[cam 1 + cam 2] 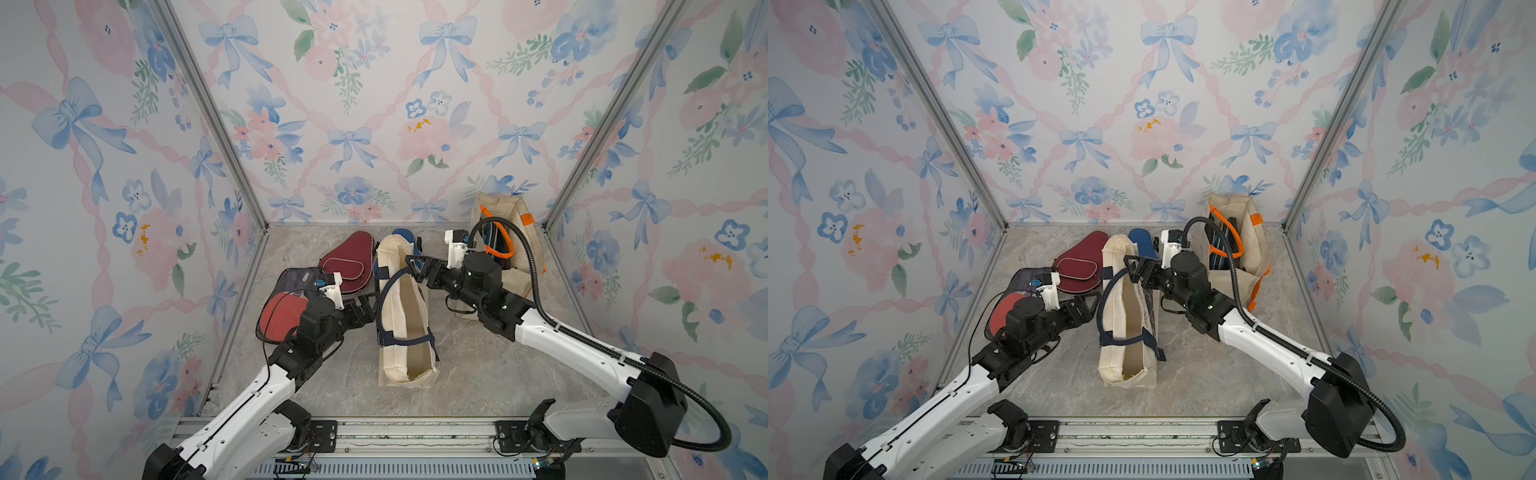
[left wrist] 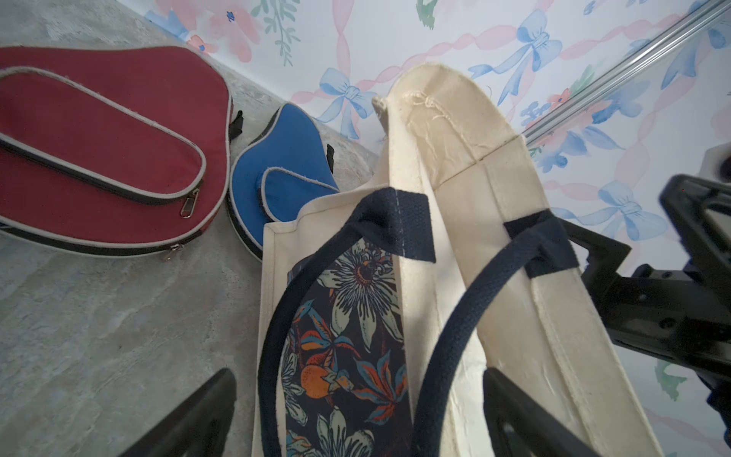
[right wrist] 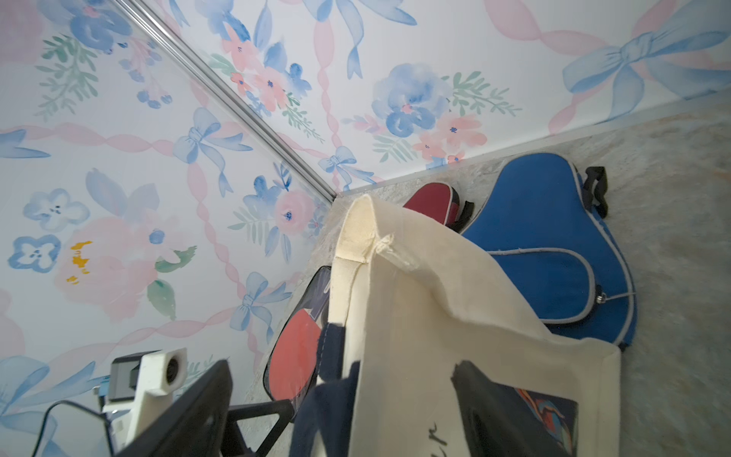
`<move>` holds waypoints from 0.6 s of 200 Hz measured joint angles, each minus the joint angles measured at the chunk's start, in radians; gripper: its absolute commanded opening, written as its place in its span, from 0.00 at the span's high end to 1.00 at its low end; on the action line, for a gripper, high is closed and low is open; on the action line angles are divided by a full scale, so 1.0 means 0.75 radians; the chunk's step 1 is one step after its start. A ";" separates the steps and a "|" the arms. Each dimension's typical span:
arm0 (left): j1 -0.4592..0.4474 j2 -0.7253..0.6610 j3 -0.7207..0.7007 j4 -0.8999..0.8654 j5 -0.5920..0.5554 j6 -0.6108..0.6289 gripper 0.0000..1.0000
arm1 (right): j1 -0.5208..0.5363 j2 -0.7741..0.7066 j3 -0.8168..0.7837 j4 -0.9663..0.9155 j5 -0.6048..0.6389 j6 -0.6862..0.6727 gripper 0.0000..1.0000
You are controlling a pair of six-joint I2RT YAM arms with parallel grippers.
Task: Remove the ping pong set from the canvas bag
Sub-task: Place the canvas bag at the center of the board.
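Ping pong cases lie out on the tabletop (image 1: pixel 478 374), outside the bag (image 1: pixel 405 332). In both top views the cream bag with dark blue handles sits in the middle. A maroon case (image 1: pixel 347 264) lies at its upper left. A blue case (image 1: pixel 405 237) peeks out behind the bag's far end. A mesh pouch (image 1: pixel 282 311) with a red paddle lies at the left, partly under the left arm (image 1: pixel 316 332). The left jaws sit at the bag's left side. The right jaws sit at its top end, by a handle. A second bag (image 1: pixel 519 216) with orange handles stands at the upper right.

In the left wrist view the left jaws are wide apart, with the bag's (image 2: pixel 474 158) flower side and a handle between them. The maroon case (image 2: pixel 99 158) and blue case (image 2: pixel 285 166) lie side by side.

In the right wrist view the right jaws are apart, with the bag's (image 3: pixel 415 296) cloth wall between them. The blue case (image 3: pixel 546 237) lies just behind the bag.
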 measured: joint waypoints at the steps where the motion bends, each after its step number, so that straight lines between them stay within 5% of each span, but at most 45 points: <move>1: 0.001 0.000 -0.001 0.001 0.002 -0.002 0.02 | -0.002 -0.006 -0.004 0.002 -0.004 0.000 0.14; 53: 0.018 0.044 -0.051 0.168 0.103 -0.074 0.02 | -0.030 -0.107 -0.138 0.018 -0.125 -0.005 0.16; 88: 0.018 0.107 -0.052 0.311 0.154 -0.104 0.02 | -0.031 -0.169 -0.305 0.061 -0.172 0.007 0.36; 120: 0.018 0.205 -0.038 0.375 0.187 -0.102 0.02 | -0.041 -0.192 -0.405 0.095 -0.172 0.032 0.39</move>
